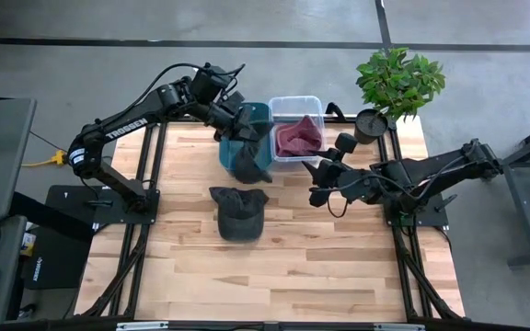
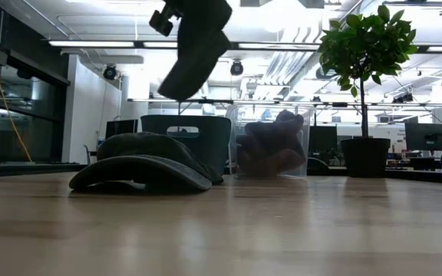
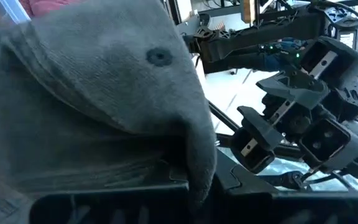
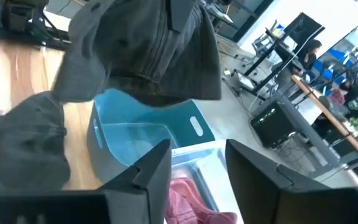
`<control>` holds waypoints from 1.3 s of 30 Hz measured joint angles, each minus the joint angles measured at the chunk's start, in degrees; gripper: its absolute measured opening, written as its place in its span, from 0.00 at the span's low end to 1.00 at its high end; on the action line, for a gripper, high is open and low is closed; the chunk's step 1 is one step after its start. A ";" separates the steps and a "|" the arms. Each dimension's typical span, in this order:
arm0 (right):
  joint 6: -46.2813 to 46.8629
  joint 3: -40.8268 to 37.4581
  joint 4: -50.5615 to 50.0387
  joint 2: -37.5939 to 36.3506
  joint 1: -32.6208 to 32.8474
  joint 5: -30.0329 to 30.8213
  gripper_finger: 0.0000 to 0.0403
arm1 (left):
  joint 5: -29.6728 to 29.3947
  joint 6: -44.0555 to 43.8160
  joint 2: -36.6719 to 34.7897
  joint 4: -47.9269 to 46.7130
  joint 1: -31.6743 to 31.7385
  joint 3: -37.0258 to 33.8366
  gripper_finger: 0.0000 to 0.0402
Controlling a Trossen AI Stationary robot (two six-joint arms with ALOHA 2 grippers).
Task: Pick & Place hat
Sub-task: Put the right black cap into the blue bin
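A dark grey fabric cap (image 1: 248,162) hangs in the air, gripped by the left gripper (image 1: 238,129), just above the front edge of the teal plastic bin (image 1: 259,115). In the low view this cap (image 2: 194,47) is well clear of the table, with its brim pointing down. The left gripper's fingers are clamped on the cap's fabric.

A 2nd dark grey cap (image 1: 238,211) lies flat on the light wooden table (image 1: 274,267), in front of the teal bin and apart from it. Just beside the teal bin, on its right, stands a clear plastic box (image 1: 295,103) holding a maroon cloth (image 1: 298,138).

The right gripper (image 1: 317,188) rests right of the teal bin, near the clear box, with its 2 fingers spread apart and nothing between them. A potted green plant (image 1: 399,81) stands farther right of the bin.
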 joint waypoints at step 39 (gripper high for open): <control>22.98 -0.02 -10.29 -0.59 0.00 -12.14 0.43 | 8.46 29.87 -3.21 -18.15 0.04 0.02 0.00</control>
